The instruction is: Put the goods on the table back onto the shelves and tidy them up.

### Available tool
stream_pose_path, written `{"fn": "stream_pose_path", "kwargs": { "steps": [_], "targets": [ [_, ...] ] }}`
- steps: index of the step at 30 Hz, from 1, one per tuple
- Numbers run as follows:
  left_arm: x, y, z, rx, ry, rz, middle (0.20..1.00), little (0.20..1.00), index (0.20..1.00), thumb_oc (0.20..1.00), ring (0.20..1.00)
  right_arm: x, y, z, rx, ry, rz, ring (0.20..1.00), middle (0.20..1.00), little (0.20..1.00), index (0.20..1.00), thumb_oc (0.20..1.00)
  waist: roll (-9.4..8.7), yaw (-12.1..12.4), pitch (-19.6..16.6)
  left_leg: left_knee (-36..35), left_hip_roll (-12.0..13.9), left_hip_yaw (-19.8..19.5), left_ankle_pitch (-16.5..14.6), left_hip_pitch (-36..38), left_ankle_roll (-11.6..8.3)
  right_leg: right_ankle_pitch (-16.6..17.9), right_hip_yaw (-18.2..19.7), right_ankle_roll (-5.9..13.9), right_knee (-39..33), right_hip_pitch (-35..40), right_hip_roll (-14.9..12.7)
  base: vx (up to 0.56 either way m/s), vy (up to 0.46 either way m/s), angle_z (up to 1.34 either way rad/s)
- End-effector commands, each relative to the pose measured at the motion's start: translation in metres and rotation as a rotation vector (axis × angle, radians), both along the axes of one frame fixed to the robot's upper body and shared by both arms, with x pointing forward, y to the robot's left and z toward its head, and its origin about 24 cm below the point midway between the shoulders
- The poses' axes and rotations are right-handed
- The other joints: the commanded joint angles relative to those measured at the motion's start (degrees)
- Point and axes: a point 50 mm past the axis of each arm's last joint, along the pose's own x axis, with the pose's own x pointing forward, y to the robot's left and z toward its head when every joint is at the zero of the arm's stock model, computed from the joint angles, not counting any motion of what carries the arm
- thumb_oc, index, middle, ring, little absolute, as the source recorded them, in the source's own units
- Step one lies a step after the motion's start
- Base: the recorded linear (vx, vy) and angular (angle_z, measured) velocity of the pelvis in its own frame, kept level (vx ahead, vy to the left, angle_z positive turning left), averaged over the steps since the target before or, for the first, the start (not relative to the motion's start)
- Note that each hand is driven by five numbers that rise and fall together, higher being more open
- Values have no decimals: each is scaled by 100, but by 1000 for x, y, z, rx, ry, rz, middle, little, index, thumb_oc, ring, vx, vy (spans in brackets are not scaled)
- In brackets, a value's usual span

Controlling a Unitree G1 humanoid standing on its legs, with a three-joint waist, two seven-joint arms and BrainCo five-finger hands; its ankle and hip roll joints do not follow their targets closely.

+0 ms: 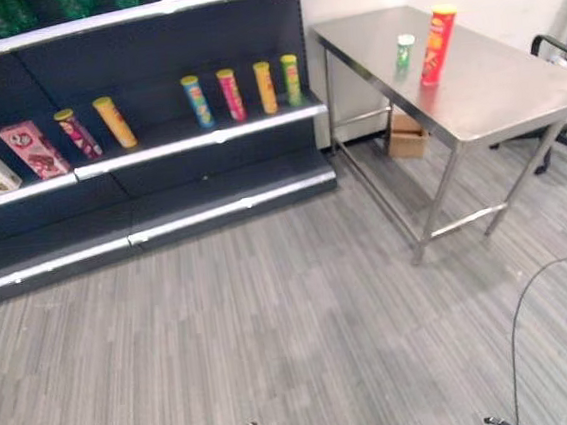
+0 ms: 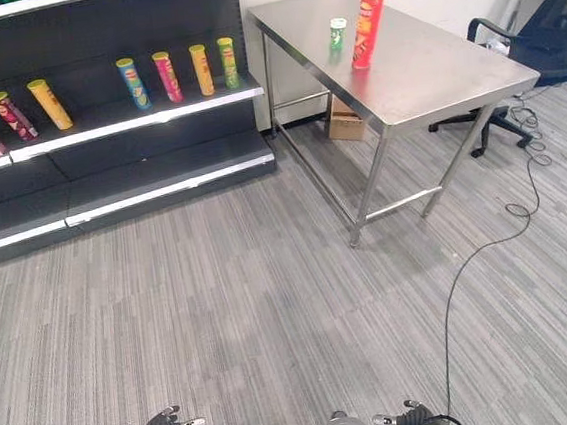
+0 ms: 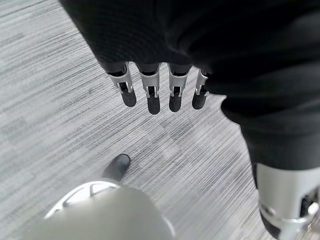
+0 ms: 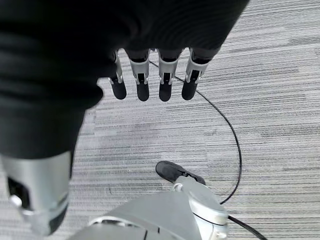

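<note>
A tall red can [image 1: 437, 45] and a short green can [image 1: 405, 54] stand upright on the steel table [image 1: 498, 91] at the right. On the dark shelf [image 1: 196, 142] to its left stand a blue can [image 1: 196, 101], a pink can [image 1: 231, 94], an orange can [image 1: 265, 87] and a green can [image 1: 292, 79]. My left hand [image 3: 151, 92] hangs over the carpet, fingers straight, holding nothing. My right hand [image 4: 142, 82] hangs the same way, open and empty. Both hands are low and far from the table and the shelf.
Further left on the shelf lean a yellow can [image 1: 114, 121], a dark pink can [image 1: 77, 133] and two boxes [image 1: 32, 148]. A cardboard box [image 1: 407, 136] sits under the table. A black office chair [image 2: 538, 42] stands behind the table. Grey carpet [image 1: 293, 312] lies between me and both.
</note>
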Motion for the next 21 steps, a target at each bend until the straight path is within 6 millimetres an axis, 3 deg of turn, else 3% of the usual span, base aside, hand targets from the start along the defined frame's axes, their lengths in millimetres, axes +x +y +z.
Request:
{"fn": "stream_pose_path", "kwargs": {
  "steps": [1,21],
  "targets": [
    [21,5,6,-3,-57,9,1000,1000,1000,1000,1000,23,-2,5,-12,-52,46,1000,1000,1000,1000,1000,6,20,117,276,75,0,105,-175,-209,-168,-340,212,303,-243,-146,29,1,9],
    [22,2,7,-18,-65,-3,1000,1000,1000,1000,1000,14,3,2,-8,-30,76,1000,1000,1000,1000,1000,-18,44,163,359,236,26,219,-201,-308,-262,-499,140,301,-138,-88,6,-14,2]
  ]
}}
